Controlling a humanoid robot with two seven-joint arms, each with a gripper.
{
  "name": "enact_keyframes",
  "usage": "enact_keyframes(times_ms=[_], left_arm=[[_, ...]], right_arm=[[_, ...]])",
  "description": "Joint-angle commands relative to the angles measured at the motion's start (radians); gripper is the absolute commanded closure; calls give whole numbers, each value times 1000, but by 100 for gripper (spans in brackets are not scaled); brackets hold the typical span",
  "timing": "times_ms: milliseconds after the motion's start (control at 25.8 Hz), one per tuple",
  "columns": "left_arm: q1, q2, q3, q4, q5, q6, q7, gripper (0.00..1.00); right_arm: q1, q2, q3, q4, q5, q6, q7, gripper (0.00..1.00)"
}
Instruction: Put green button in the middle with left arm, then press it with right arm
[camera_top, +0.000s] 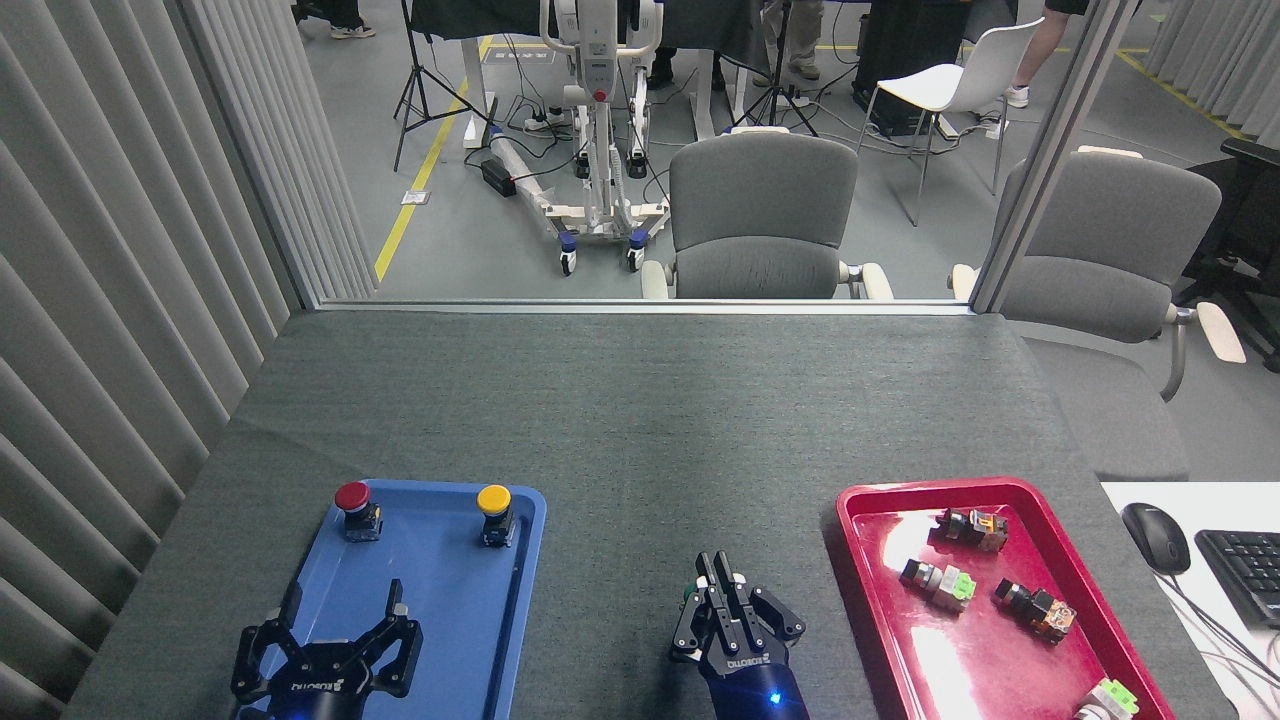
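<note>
Left claw (335, 628), fingers spread wide and holding nothing, hangs over the near end of a blue tray (440, 640) at the left of the grey cloth-covered bench (640, 420). The right claw (728, 608) hangs over the bare cloth between the two trays, its long fingers (718, 585) bunched and pointing away from the robot while shorter ones splay to each side; from this angle it cannot be told whether that claw is closed or clasping anything. The green button (689, 596) shows only as a sliver of green at the left edge of those fingers, on the middle of the bench, mostly hidden beneath the right claw. A small blue light glows at the wrist of the right arm. At the far end of the blue tray stand a red button (353, 499) and a yellow button (493, 501), upright and well apart from each other. A red tray (880, 560) at the right holds several small switches (940, 583), scattered and lying on their sides. Beyond the bench's right edge a computer mouse (1155, 536) and the corner of a keyboard (1245, 572) rest on a white surface. Two grey office chairs (762, 215) stand behind the bench.
</note>
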Motion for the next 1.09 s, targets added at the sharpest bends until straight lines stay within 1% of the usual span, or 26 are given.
enact_keyframes(times_ms=[0, 117, 272, 350, 466, 583, 699, 777, 932, 1049], left_arm=[[-1, -1, -14, 1, -3, 2, 14, 0], [4, 1, -22, 3, -2, 3, 43, 0], [4, -4, -30, 16, -5, 2, 43, 0], [2, 4, -30, 21, 0, 0, 35, 0], [-2, 4, -30, 52, 20, -8, 31, 0], [-7, 11, -30, 65, 46, -11, 31, 0], [-7, 17, -31, 62, 50, -9, 31, 0], [-7, 19, -31, 64, 52, -9, 31, 0], [-9, 24, -31, 67, 69, -15, 31, 0], [-12, 25, -31, 68, 95, -41, 32, 0]], right_arm=[[20, -3, -39, -37, -5, -1, -5, 1], [63, -9, -78, -85, -5, 2, -3, 1], [176, -19, -160, -212, -1, 4, 3, 1], [216, -49, -184, -248, 6, 4, 4, 1], [257, -89, -206, -272, 9, 13, 12, 1], [293, -108, -241, -304, 21, 28, 20, 1], [305, -132, -258, -307, 67, 30, 21, 1], [308, -137, -259, -307, 95, 30, 20, 1], [307, -140, -259, -307, 98, 27, 20, 0], [302, -143, -259, -303, 98, 23, 21, 0]])
